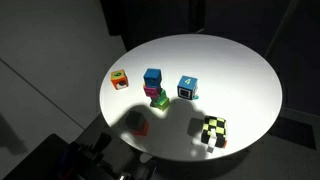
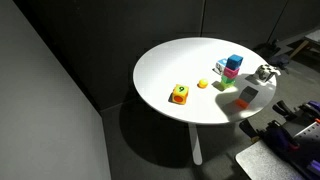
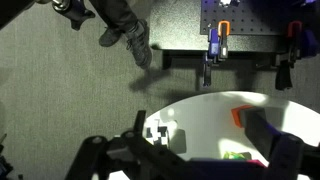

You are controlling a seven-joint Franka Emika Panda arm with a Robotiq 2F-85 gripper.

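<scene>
While your gripper (image 3: 190,165) hangs wide open above the table (image 1: 240,70), a red block (image 1: 142,127) lies near the edge, the cube stack (image 1: 154,85) farther in.

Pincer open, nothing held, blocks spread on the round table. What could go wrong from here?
1. Blue cube looks stacked on a pink block; an arm brush could topple it.
2. Checkered cube sits near the table rim; a nudge may push it off.
3. Shadow covers the small red block, so the pincer may misjudge it.
</scene>
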